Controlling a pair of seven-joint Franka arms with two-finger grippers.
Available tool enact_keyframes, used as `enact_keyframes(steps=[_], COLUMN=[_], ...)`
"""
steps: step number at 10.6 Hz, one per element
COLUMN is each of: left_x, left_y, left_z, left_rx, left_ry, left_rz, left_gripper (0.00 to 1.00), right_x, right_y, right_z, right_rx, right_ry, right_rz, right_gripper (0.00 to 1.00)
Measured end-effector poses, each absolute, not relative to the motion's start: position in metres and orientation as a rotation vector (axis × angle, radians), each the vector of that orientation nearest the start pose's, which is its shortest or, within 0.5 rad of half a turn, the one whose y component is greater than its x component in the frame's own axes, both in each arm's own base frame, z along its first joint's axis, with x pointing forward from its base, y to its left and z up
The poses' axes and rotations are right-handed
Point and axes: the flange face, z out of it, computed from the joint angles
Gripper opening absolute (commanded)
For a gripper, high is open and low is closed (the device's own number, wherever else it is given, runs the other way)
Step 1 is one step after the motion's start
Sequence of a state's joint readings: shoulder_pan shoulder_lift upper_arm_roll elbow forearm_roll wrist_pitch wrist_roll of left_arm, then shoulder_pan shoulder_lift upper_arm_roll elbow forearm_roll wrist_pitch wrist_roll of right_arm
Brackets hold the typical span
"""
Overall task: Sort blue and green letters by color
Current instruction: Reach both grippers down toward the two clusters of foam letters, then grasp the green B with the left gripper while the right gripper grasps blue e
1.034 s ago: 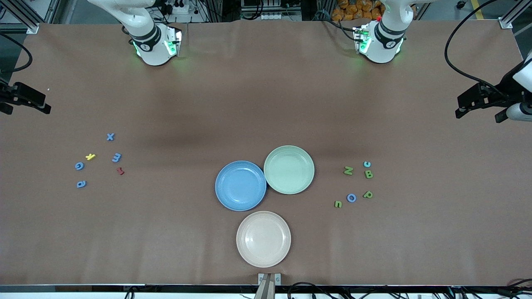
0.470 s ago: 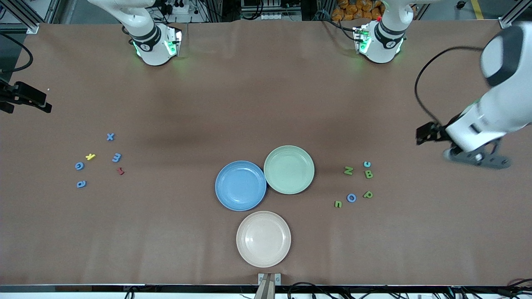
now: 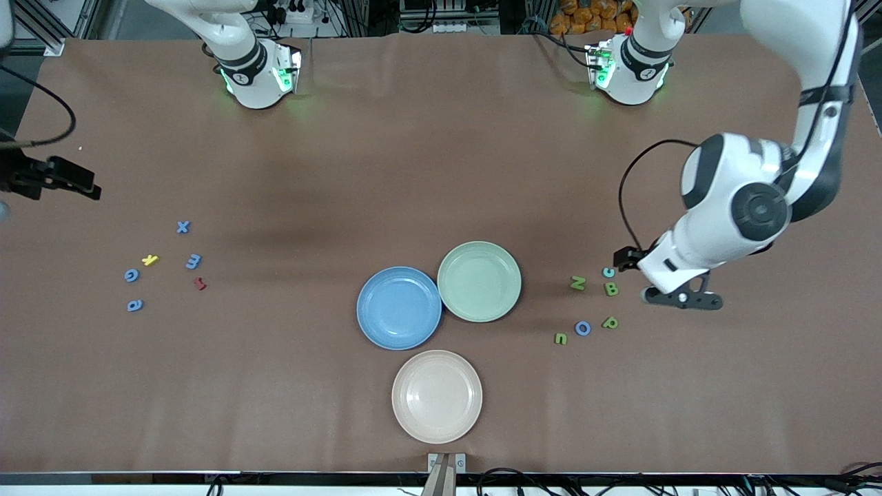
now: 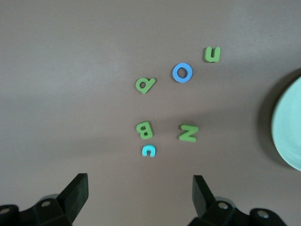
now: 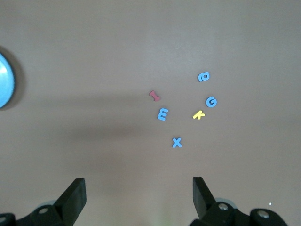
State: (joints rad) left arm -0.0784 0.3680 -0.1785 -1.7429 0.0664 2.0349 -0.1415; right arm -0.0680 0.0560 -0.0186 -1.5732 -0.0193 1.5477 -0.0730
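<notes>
**Letters lie in two groups, both grippers are up and hold nothing**

Toward the left arm's end of the table one group of letters is seen: a green N (image 3: 577,283), a green B (image 3: 611,289), a small light blue c (image 3: 608,272) just beside the B, a green P (image 3: 610,322), a blue O (image 3: 583,328) and a green u (image 3: 561,338). All of them lie flat on the brown table (image 3: 441,172), apart from the plates.

Toward the right arm's end the second group is found: a blue X (image 3: 182,226), a blue E (image 3: 194,261), a blue G (image 3: 131,275) and a blue a (image 3: 135,305). Among them a yellow letter (image 3: 149,260) and a dark red letter (image 3: 200,283) are placed (these two are neither blue nor green).

Between the groups three plates are set: a blue plate (image 3: 399,308) and a green plate (image 3: 479,281) touching at the rims, and a beige plate (image 3: 437,396) nearer to the front camera.

The left gripper (image 4: 140,193) is held over the table beside the c and the B, its fingers spread wide with nothing between them. The right gripper (image 5: 138,195) is held above the table near the blue X, also spread wide and holding nothing.
</notes>
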Motion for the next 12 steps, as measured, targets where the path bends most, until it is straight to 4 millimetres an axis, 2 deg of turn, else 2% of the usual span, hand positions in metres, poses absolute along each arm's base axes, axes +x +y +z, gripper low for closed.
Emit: enact_keyframes(steps=[1, 3, 4, 6, 8, 12], left_x=[0.630, 0.641, 0.643, 0.642, 0.640, 0.637], left_y=[-0.152, -0.142, -0.138, -0.142, -0.147, -0.140], left_z=[0.332, 0.274, 0.254, 0.240, 0.235, 0.211], left_rx=[-3.130, -3.148, -3.152, -3.151, -3.143, -3.117], left_ry=[0.209, 0.177, 0.143, -0.007, -0.108, -0.119], left_rz=[0.103, 0.104, 0.124, 0.149, 0.163, 0.209], left_gripper=[0.69, 0.65, 0.66, 0.70, 0.68, 0.64], right_x=[0.570, 0.591, 0.603, 0.622, 0.631, 0.634], right_y=[-0.053, -0.059, -0.067, -0.082, -0.096, -0.124], right_z=[0.567, 0.525, 0.507, 0.477, 0.451, 0.404], right_rx=[-3.163, -3.172, -3.175, -3.180, -3.178, -3.157], right_ry=[0.020, 0.024, 0.038, 0.065, 0.053, 0.022], right_rz=[0.160, 0.156, 0.130, 0.074, 0.083, 0.193], right_gripper=[1.00, 1.00, 1.00, 1.00, 1.00, 1.00])
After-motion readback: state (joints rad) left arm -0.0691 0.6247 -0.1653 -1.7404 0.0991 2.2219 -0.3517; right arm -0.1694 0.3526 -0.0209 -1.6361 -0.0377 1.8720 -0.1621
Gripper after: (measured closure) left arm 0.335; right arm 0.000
